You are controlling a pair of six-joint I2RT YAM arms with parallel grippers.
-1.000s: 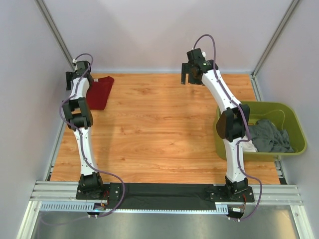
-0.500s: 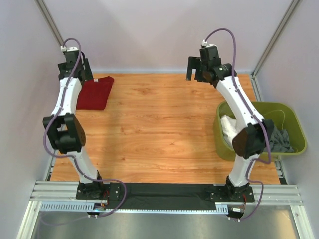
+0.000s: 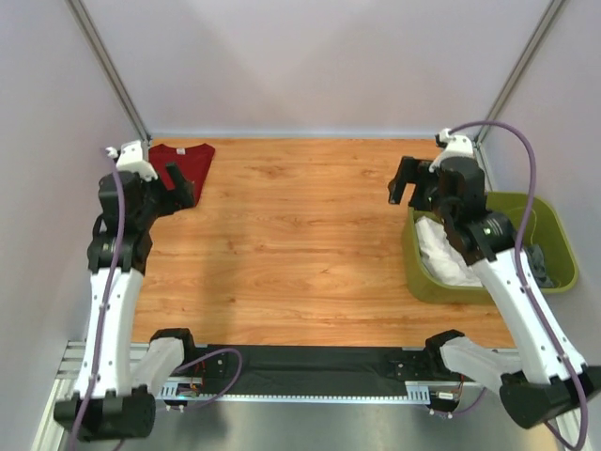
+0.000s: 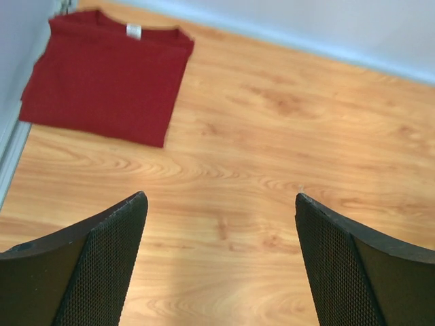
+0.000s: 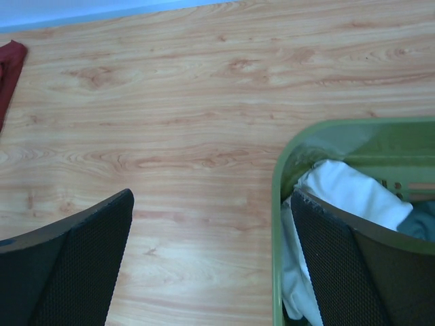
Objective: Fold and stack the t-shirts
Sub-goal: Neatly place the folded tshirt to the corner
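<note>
Dark red cloth folded to a flat, smooth rectangle: the dark red t-shirt (image 4: 105, 78) lies in the far left corner of the table (image 3: 300, 235), with its white neck label (image 4: 133, 30) at the far edge and its left side close to the table's left border. The tabletop is glossy pale wood with a wavy grain, and it lies bare across the wide middle between the two arms. The olive-green plastic tub (image 3: 488, 293) has rounded corners and stands at the right edge. Inside it the white t-shirt (image 5: 340, 204) is crumpled against the left wall, and the dark grey t-shirt (image 3: 543, 263) is bunched further right.

The left gripper (image 4: 219, 198) hangs above the wood with its black mesh-textured fingers (image 4: 109, 258) spread wide, holding nothing. The red shirt lies ahead of it and to its left, apart from it. The right gripper (image 5: 211, 195) is likewise spread and empty, poised over the tub's left rim, with the white shirt just under its right finger
</note>
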